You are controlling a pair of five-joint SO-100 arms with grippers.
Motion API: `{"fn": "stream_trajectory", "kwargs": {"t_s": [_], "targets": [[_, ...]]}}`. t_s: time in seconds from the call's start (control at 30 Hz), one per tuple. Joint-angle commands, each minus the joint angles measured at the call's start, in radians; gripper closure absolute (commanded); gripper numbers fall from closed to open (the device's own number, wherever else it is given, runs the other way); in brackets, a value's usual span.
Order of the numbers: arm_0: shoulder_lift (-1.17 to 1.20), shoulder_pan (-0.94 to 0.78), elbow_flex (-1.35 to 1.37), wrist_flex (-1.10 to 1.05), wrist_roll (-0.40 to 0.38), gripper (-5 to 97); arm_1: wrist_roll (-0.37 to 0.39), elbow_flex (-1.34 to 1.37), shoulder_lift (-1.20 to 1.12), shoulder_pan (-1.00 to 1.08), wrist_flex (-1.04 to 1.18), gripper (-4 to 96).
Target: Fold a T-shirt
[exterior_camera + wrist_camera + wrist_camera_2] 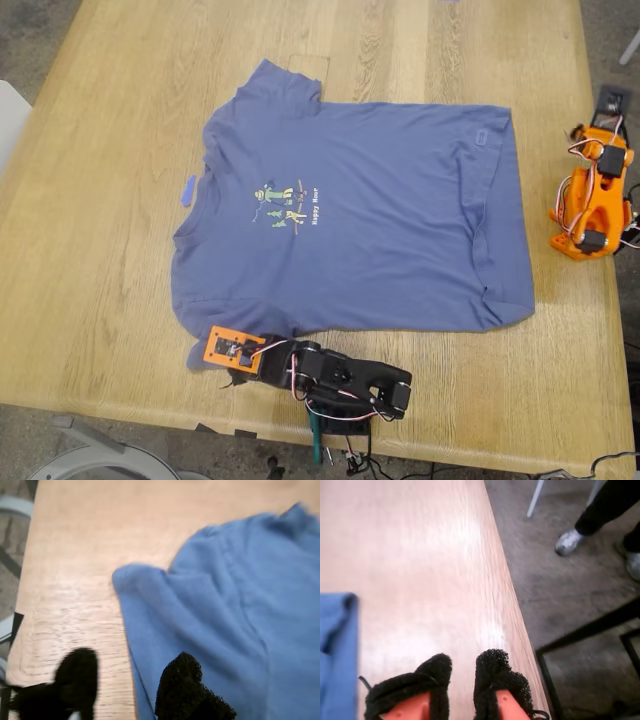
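On wooden table (120, 150), flat T-shirt (390, 230); beyond, seemingly grey concrete floor (580, 595).

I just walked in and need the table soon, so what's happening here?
A slate-blue T-shirt lies spread flat on the wooden table, not yet folded. My first gripper is open at the sleeve on the near edge, one finger over the cloth, holding nothing. My second gripper hangs over bare table by the shirt's hem, jaws slightly apart. A person's shoe shows beside the table.

You're in a hobby-lab sort of room: 3D-printed arms clamped to a wooden table (120, 300), concrete floor (580, 580).
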Motion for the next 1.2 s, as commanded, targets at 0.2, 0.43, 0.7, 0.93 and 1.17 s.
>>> {"fn": "stream_trajectory", "kwargs": {"t_s": [0.2,0.43,0.7,0.93,1.17], "targets": [[0.114,0.041,-0.299,-0.003,-0.081,50,0.083,-0.437,-0.003,-0.091,0.250,69.3],[0.101,0.212,-0.316,-0.215,-0.126,38,0.112,-0.604,-0.037,-0.252,0.331,56.6],[-0.052,0.525,-0.245,-0.543,-0.143,31,0.091,-0.632,-0.198,-0.667,0.158,54.3],[-0.178,0.646,-0.121,-0.779,-0.169,27,0.060,-0.881,-0.525,-1.055,0.198,56.0],[-0.367,0.612,-0.080,-1.012,-0.161,28,0.103,-1.019,-0.779,-1.399,0.161,58.1]]}}
